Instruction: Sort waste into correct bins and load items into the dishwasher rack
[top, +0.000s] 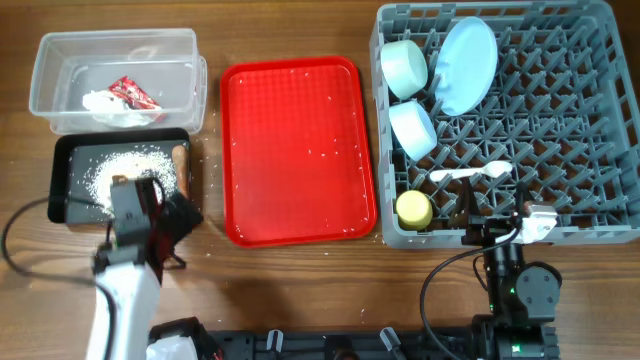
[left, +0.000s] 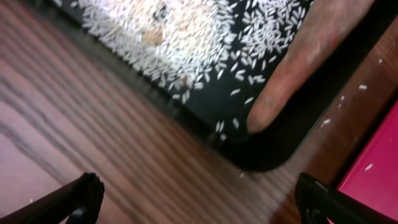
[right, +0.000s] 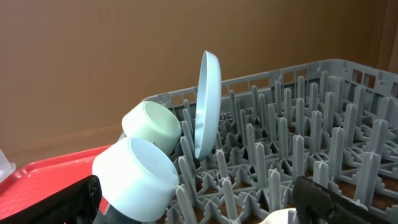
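Observation:
The grey dishwasher rack holds two pale blue-green bowls, a pale plate on edge, a white spoon and a yellow cup. My right gripper hangs open and empty at the rack's front edge, facing the bowls and plate. The clear tub contains a red-and-white wrapper and tissue. Rice and a carrot-like stick lie in the black tray. My left gripper is open above the wood beside that tray's front right corner.
A flat red serving tray with a few stray rice grains lies between the bins and the rack. Loose grains also dot the wood near the black tray. Cables trail from both arms along the table's front edge.

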